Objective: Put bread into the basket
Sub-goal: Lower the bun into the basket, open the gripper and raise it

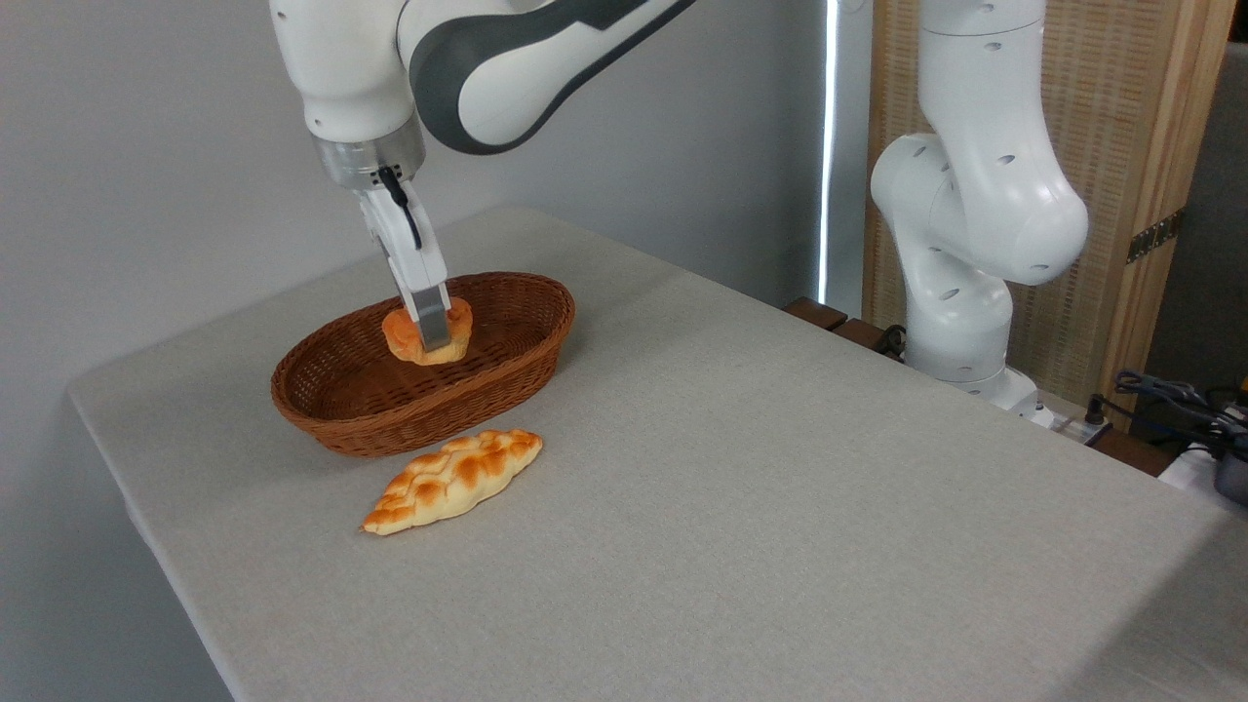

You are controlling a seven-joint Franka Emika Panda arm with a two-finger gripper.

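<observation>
The small orange bun, the bread (456,331), is inside the oval brown wicker basket (507,375). My gripper (434,336) comes down from above and is opening to let go of the bread, one finger (429,314) crossing its front. Whether the bread touches the basket's floor I cannot tell.
A long golden-brown braided loaf (453,480) lies on the grey tablecloth just in front of the basket. The arm's white base (960,292) stands at the table's back right, with cables (1180,400) beyond it. The table's left edge runs close to the basket.
</observation>
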